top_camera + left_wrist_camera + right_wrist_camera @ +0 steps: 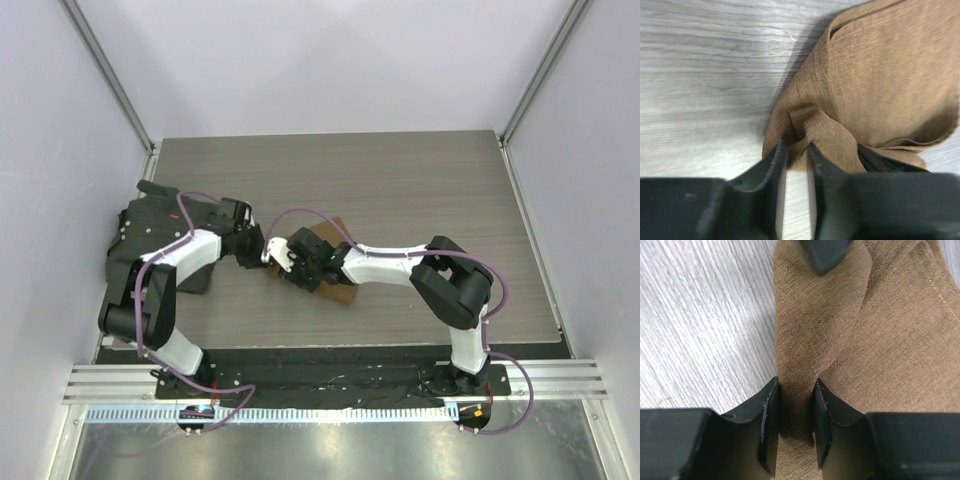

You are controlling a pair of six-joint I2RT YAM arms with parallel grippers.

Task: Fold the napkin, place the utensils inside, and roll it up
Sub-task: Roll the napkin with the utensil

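Pinching napkin (880, 340) ridge at centre of worktop (700, 315): right jaws clamp cloth strip; left jaws narrowly parted around pucker, grip unclear. Lift evenly, keep fold edge straight, avoid bunching.

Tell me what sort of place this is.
Probably a robotics lab test cell: plain white panel walls on aluminium frame posts enclose a grey wood-grain tabletop, with two white-and-black robot arms bolted to a metal rail at its near edge.
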